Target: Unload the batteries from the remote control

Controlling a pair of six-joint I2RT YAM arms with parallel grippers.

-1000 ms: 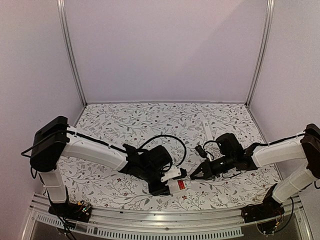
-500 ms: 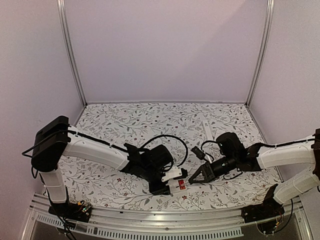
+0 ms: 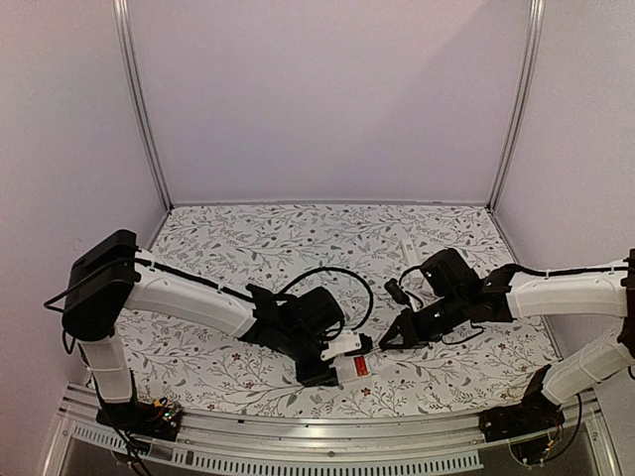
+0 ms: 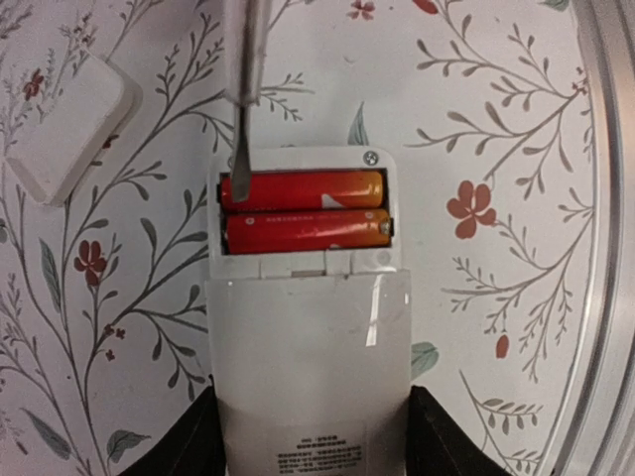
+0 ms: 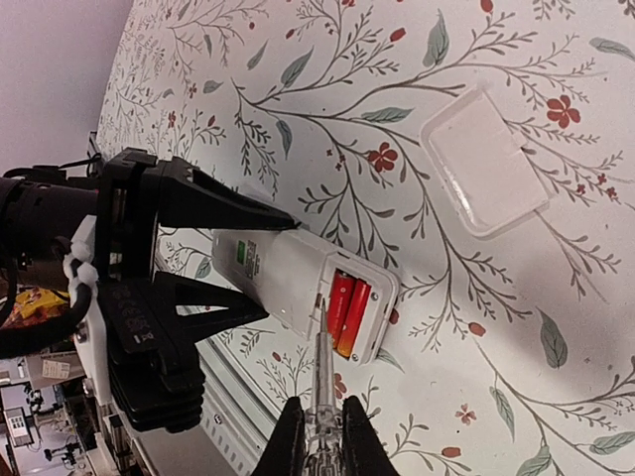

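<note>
White plastic remote control lies back-up on the floral-patterned table, near its front edge. The left gripper is clamped on the remote's lower end, one black finger against each long side. The battery bay is uncovered, and two red-orange cylindrical batteries lie in it side by side, touching. The right gripper has its fingers pressed together on a thin flat metal pry tool. The tool's tip hovers above the remote, clear of the batteries. A small white rectangular cover lies on the table apart from the remote.
</note>
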